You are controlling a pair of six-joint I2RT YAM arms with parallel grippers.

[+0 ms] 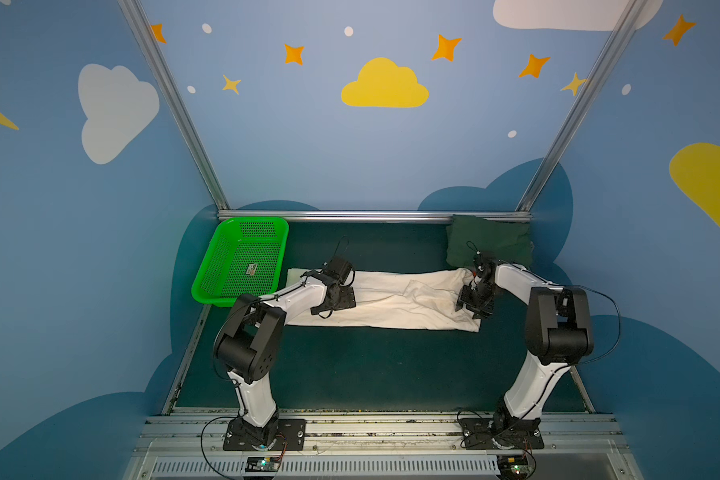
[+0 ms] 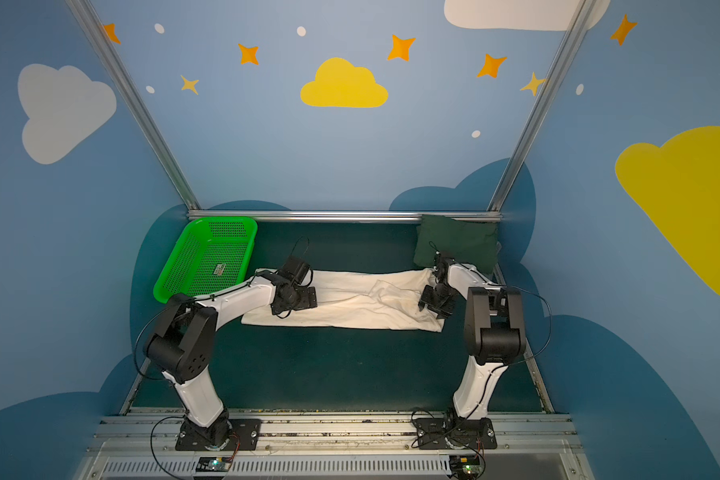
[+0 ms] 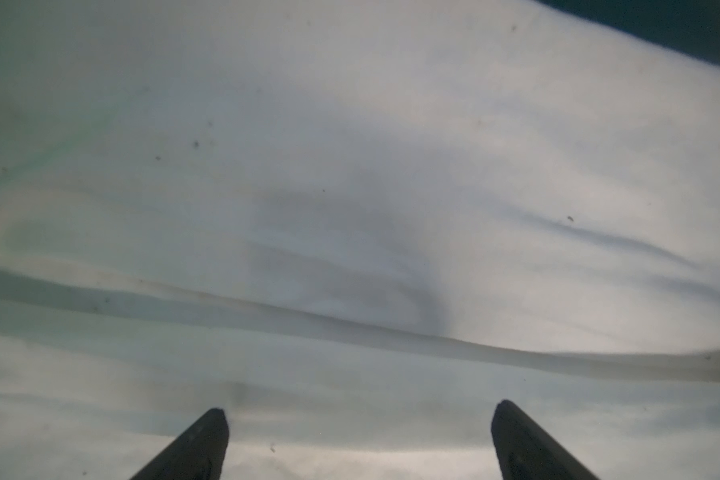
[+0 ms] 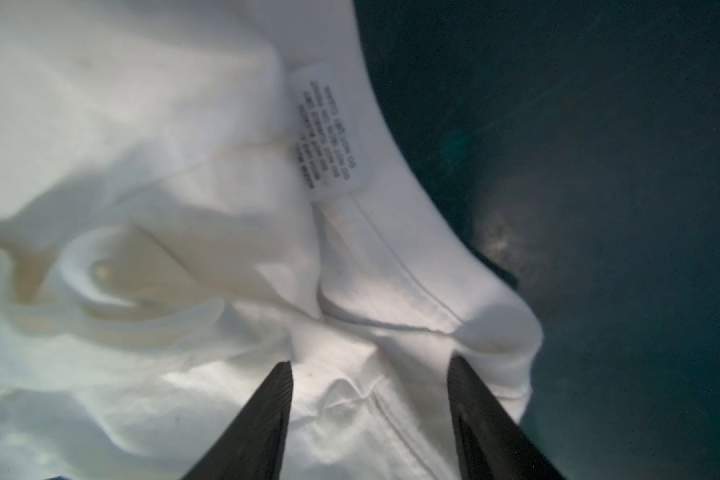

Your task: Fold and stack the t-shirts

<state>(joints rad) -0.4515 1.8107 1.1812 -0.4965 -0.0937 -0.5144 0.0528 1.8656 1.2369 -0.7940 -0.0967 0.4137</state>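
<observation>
A cream-white t-shirt [image 1: 391,303] [image 2: 350,305] lies as a long, creased band across the middle of the dark mat. My left gripper [image 1: 342,298] [image 2: 304,298] hovers low over its left end. In the left wrist view this gripper [image 3: 358,409] is open wide, with only smooth cloth [image 3: 350,166] beneath it. My right gripper [image 1: 472,305] [image 2: 433,303] is down on the shirt's right end. Its jaws [image 4: 371,363] stand apart astride a small ridge of hem, near the care label [image 4: 327,137]. A folded dark green t-shirt [image 1: 489,245] [image 2: 456,241] lies at the back right corner.
A bright green perforated basket [image 1: 217,257] [image 2: 179,259] sits tilted at the back left, close to the left arm. Bare dark green mat [image 1: 371,365] [image 4: 599,166] stretches in front of the shirt. Metal rails edge the table at back and front.
</observation>
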